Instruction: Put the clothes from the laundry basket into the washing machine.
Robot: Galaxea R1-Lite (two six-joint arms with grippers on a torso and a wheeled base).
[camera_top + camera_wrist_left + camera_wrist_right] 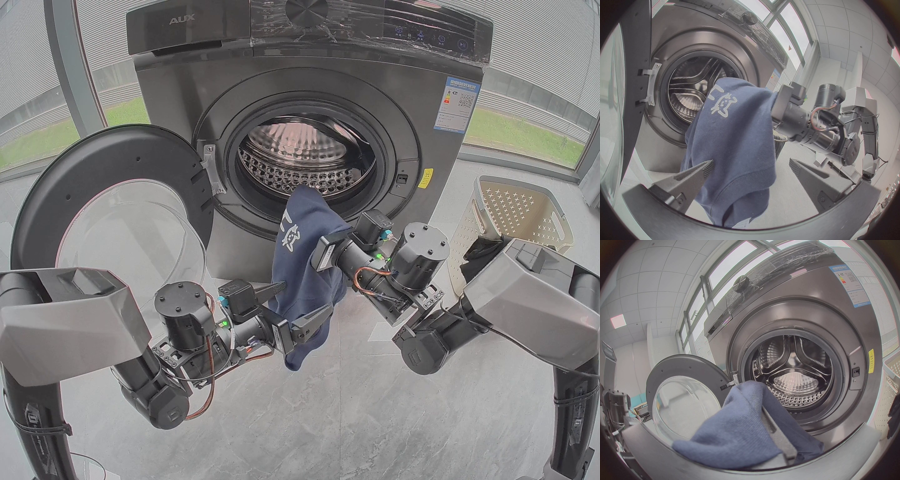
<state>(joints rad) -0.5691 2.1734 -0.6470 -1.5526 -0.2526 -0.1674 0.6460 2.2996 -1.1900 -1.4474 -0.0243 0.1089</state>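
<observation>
"One washing machine [400, 94], front-loading. Its round door [106, 162] is swung wide open to the robot's left, and the drum [306, 156] is bare metal as far as can be seen. Entered?"

"Entered. Next by size?"

"One laundry basket [519, 212], pale and perforated, on the floor at the machine's right. One dark bundle [482, 250] lies at its near edge, partly behind the right arm. Probably another garment, unconfirmed."

"Logged as unconfirmed. And the piece in transit?"

"One navy top [303, 269] with a white print, hanging in the air just in front of the machine. In the head view its top edge overlaps the lower rim of the opening. Whether it touches the rim cannot be told. None of it is inside the drum."

"Held by what?"

"Right claw [315, 250], pressed together on the upper part of the cloth, fingers mostly buried in it. Left claw [299, 303], spread wide, one finger on either side of the hanging hem, gripping nothing."

"Step in hand?"

"By my judgement, loading. The top is out of the basket and at the mouth, not yet delivered."

"What does the next move call for?"

"Likely a lift and a push forward through the opening, deep enough that the trailing hem clears the rim. The left claw is placed to feed the tail in. The right claw should release only once it is well inside. Then back to the basket for the dark bundle."
</observation>
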